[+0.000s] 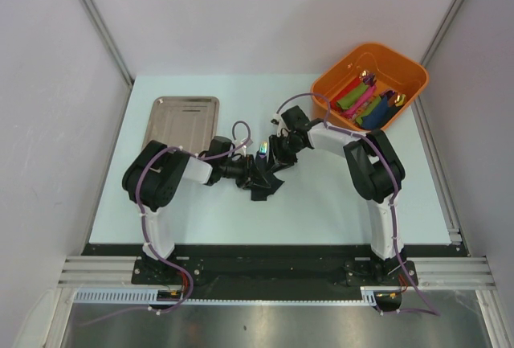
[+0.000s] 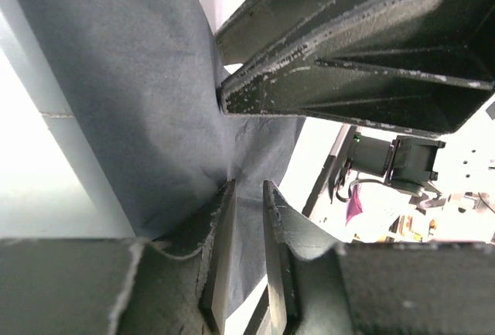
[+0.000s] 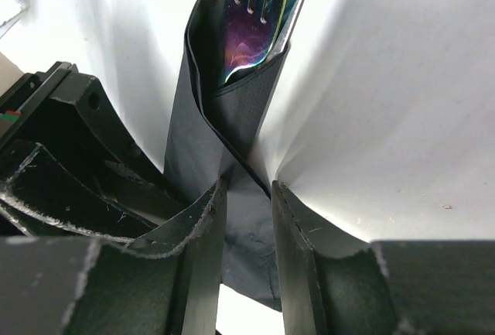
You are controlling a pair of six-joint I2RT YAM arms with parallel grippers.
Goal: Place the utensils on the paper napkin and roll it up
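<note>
The paper napkin is black and partly rolled at the table's middle. The utensils stick out of its far end with a rainbow sheen. In the right wrist view the fork tines show inside the napkin roll. My right gripper is partly open at that roll, not yet gripping it. My left gripper comes from the left, its jaws narrowly apart with a loose napkin flap lying across the gap. The right gripper's fingers are close above it. In the top view both grippers meet at the napkin.
A steel tray lies at the back left. An orange bin at the back right holds several coloured napkin rolls. White walls stand around the table.
</note>
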